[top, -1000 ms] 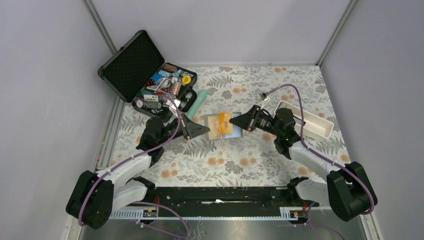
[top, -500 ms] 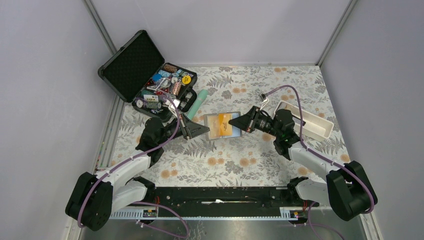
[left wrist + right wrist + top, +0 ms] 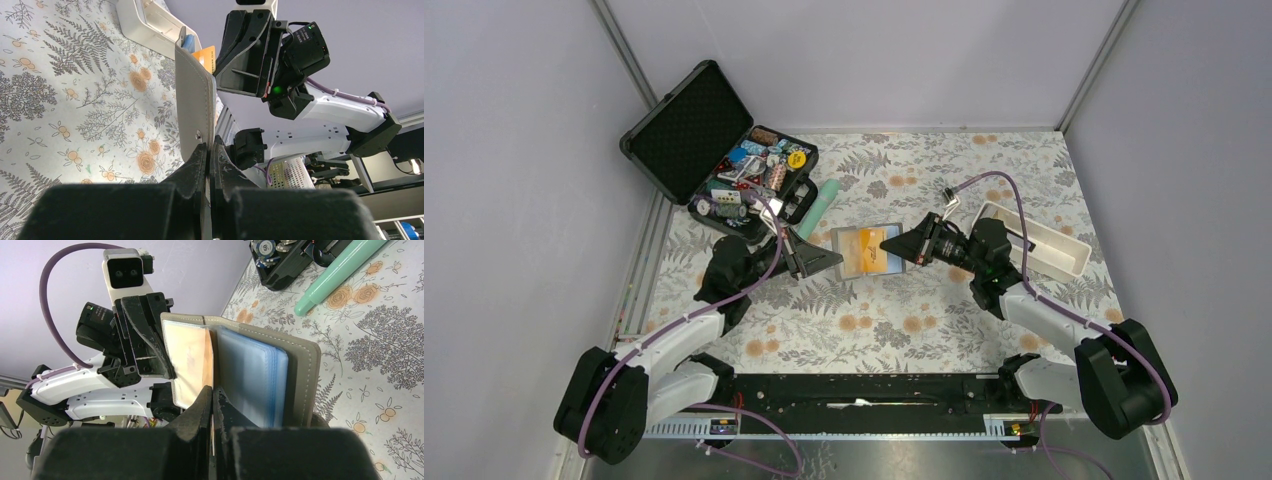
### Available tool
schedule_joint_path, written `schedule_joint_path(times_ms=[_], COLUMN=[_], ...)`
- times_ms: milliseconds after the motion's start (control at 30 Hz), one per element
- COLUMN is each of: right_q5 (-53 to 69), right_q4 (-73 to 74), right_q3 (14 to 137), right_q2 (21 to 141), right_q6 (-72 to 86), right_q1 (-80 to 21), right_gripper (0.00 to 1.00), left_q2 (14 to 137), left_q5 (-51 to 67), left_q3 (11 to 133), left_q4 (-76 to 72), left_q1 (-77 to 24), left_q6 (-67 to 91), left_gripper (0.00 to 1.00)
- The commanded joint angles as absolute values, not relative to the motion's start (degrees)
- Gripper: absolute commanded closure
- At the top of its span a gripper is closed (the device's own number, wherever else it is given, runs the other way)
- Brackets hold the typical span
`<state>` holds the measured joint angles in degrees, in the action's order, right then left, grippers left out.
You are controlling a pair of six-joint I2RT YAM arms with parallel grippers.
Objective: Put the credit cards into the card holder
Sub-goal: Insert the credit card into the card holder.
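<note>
The grey card holder (image 3: 852, 252) is held open above the middle of the table. My left gripper (image 3: 835, 262) is shut on its left flap (image 3: 192, 107), which stands upright in the left wrist view. My right gripper (image 3: 893, 248) is shut on an orange-yellow credit card (image 3: 873, 244). In the right wrist view that card (image 3: 209, 357) sits edge-on in the fold, between the clear-pocket flap (image 3: 186, 360) and the blue plastic sleeves (image 3: 250, 375). The orange card's top (image 3: 206, 56) shows above the flap, right in front of the right gripper's fingers (image 3: 245, 55). No other credit cards show clearly.
An open black hard case (image 3: 686, 118) full of small items stands at the back left. A mint-green tube (image 3: 821, 207) lies beside it. A white oblong tray (image 3: 1065, 264) sits at the right, behind the right arm. Floral cloth covers the table.
My right gripper has hardly moved with the orange card, which still sits in the card holder. The left gripper has kept its grip and place.
</note>
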<state>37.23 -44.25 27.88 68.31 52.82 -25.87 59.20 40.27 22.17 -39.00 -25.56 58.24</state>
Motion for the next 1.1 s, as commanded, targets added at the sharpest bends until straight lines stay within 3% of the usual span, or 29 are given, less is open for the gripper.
schedule_joint_path(times_ms=[0, 600, 1067], right_q5=[39.0, 42.2, 39.4], right_q4=[-45.4, -50.8, -47.1], right_q3=[28.2, 29.3, 27.1], right_q2=[68.7, 68.9, 73.8], right_q6=[53.3, 58.3, 51.5], right_q1=[-26.5, -26.7, -27.0], right_gripper=[1.00, 1.00, 1.00], left_q2=[57.7, 56.2, 59.9], left_q5=[40.8, 42.3, 40.5], left_q3=[25.3, 25.9, 23.8], left_q4=[-42.2, -42.4, -42.7], left_q1=[-25.8, -25.8, -25.8], left_q6=[57.0, 56.4, 55.7], left_gripper=[1.00, 1.00, 1.00])
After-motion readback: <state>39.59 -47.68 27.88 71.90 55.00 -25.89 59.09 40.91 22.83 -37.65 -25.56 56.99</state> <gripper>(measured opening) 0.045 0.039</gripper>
